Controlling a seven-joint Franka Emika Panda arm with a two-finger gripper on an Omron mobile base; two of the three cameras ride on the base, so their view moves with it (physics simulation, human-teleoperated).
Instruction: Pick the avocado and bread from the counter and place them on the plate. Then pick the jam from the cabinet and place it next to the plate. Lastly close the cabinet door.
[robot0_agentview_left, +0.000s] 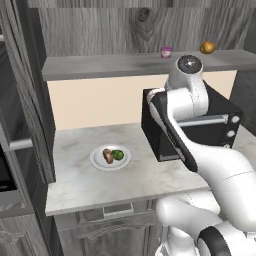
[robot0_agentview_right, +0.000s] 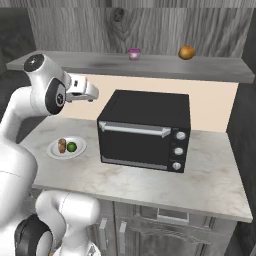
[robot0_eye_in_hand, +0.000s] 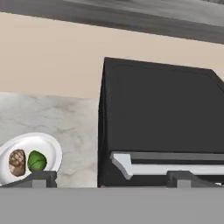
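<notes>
The white plate (robot0_agentview_left: 98, 162) lies on the marbled counter (robot0_agentview_left: 75, 185) left of the microwave. On it the brown bread (robot0_agentview_left: 107, 155) and the green avocado (robot0_agentview_left: 118, 155) rest side by side; they appear again as bread (robot0_eye_in_hand: 17, 162) and avocado (robot0_eye_in_hand: 37, 160) on the plate (robot0_eye_in_hand: 50, 148) in the hand view. The pink jam (robot0_agentview_left: 166, 52) stands on the cabinet shelf (robot0_agentview_left: 115, 66), also seen as jam (robot0_agentview_right: 133, 54). My gripper (robot0_agentview_right: 93, 95) hangs open and empty above the counter, between plate and microwave, about level with the shelf. Its fingertips (robot0_eye_in_hand: 40, 177) stand wide apart.
A black microwave (robot0_agentview_right: 145, 130) takes up the middle of the counter, right of the plate (robot0_agentview_right: 77, 149). An orange-brown fruit (robot0_agentview_right: 186, 52) sits on the shelf right of the jam. A dark grey wood panel (robot0_agentview_left: 22, 75) stands tall at the far left.
</notes>
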